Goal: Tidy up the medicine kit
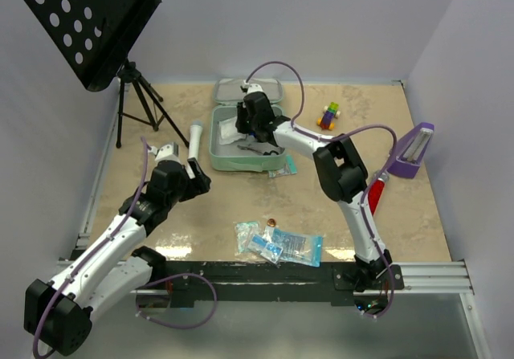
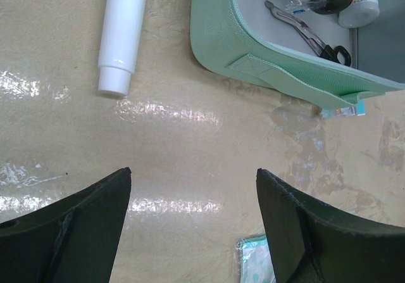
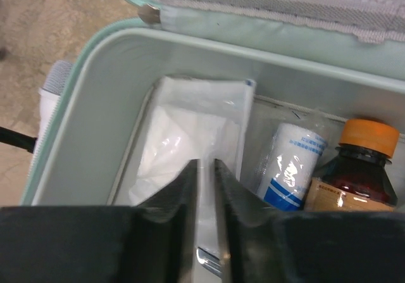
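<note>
The kit (image 1: 215, 146) lay open by the table's (image 1: 401, 214) far edge. Our right claw (image 3: 205, 169) hung inside it over a packet (image 3: 190, 115), jaws a slit apart; we could not tell whether they pinched it. Our left claw (image 2: 193, 175) was spread, empty. The tube (image 2: 122, 36) lay just beyond it, left of the kit, long axis toward the far edge; the left arm was nearer.

Left arm (image 1: 120, 230) low, left hand (image 2: 193, 175) wide open, right arm (image 1: 341, 170) stretched forward, right hand (image 3: 205, 169) barely parted
</note>
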`<state>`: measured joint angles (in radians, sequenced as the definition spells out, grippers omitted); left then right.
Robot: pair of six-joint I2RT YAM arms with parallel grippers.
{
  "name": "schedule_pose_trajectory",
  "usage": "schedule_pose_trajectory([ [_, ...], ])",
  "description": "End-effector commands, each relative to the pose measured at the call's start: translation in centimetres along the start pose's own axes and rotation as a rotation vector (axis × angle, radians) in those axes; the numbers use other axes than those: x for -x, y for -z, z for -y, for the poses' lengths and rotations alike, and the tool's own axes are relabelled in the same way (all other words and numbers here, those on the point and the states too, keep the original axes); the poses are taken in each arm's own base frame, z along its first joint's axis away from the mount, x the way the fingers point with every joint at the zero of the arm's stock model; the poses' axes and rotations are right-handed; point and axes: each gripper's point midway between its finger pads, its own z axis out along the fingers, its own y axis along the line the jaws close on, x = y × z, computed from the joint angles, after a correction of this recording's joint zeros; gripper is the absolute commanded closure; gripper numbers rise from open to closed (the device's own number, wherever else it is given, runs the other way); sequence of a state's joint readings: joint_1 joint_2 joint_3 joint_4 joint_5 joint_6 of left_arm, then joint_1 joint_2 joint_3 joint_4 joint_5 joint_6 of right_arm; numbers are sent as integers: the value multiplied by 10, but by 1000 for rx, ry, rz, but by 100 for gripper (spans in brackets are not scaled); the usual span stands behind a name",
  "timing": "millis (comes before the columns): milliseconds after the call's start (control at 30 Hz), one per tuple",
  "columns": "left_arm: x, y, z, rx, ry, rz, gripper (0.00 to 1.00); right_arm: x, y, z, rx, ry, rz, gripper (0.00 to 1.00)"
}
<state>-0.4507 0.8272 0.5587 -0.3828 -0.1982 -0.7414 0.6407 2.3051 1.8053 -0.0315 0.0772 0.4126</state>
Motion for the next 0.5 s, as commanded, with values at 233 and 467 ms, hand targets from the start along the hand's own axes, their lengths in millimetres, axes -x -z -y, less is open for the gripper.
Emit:
schedule_pose_trajectory([
  [233, 10, 0, 4, -14, 17, 40, 16, 71, 44, -27, 70, -36, 159, 57],
  [467, 15, 3, 7, -26, 23, 55, 16, 82, 121, -22, 27, -41, 227, 56],
])
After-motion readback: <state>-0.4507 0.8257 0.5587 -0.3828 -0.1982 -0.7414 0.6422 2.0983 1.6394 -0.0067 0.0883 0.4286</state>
